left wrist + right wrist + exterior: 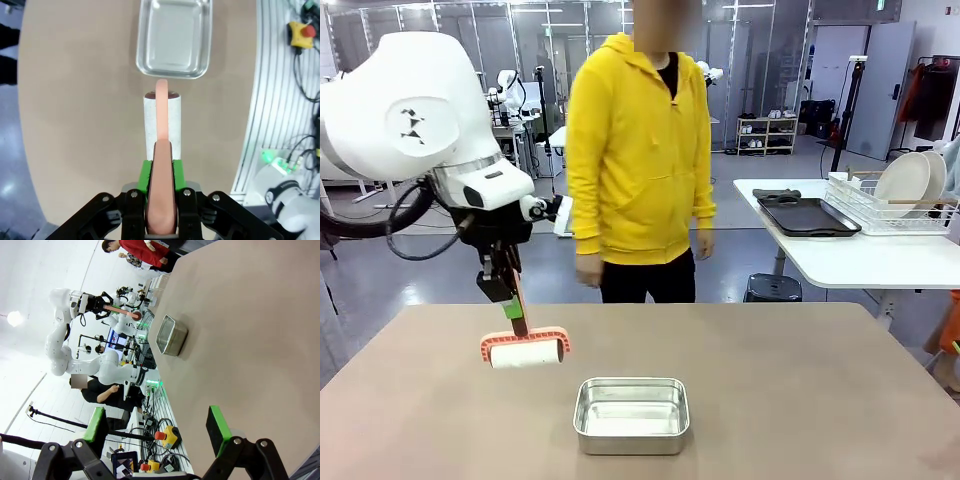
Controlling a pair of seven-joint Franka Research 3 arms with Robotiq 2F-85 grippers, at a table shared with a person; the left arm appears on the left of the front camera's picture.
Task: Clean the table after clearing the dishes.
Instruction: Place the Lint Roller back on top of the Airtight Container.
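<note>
A robotics lab: white robot arms stand at several tables, an emergency-stop button and loose cables beside the workbench, glass partitions behind.

No legible text, brand name, number or sign can be read in any of the views. A small dark emblem is printed on the white shell of the left arm in the front view, but no letters can be made out in it. A lit screen is seen far off in the right wrist view, and its content is too small to be read.
</note>
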